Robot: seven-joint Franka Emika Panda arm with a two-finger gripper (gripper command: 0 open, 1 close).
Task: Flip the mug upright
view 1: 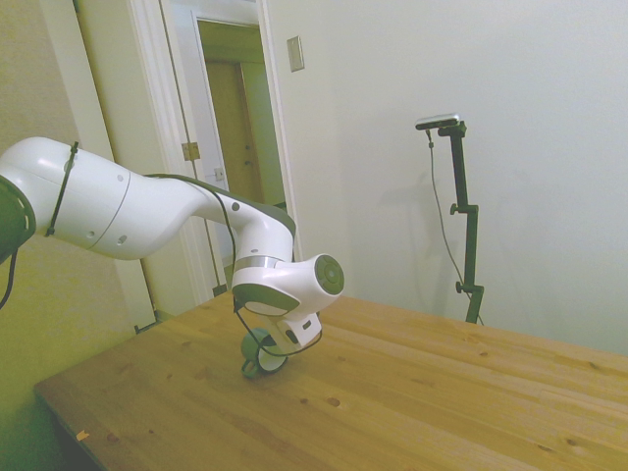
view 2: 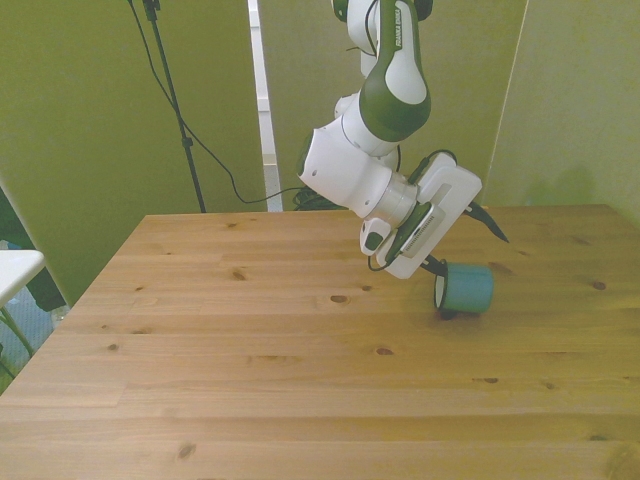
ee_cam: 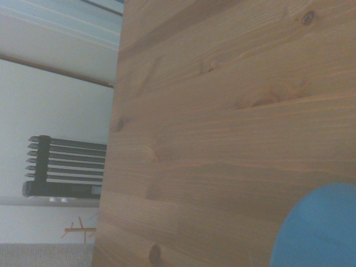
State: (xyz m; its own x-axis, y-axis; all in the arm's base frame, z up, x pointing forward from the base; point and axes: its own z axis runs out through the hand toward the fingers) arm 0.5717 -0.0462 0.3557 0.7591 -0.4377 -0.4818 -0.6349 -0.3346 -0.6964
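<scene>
The mug lies on its side on the table, rim beside my gripper. My fingers are spread wide open. Probably 1 glancing push rolls it away.

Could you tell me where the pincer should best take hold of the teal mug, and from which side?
Probably the rim wall. The mug lies on its side on the table, mouth facing the front view's left, so the pincer could come from that side.

No readable text shows; dark marks on the arm seem too blurred to read.
</scene>
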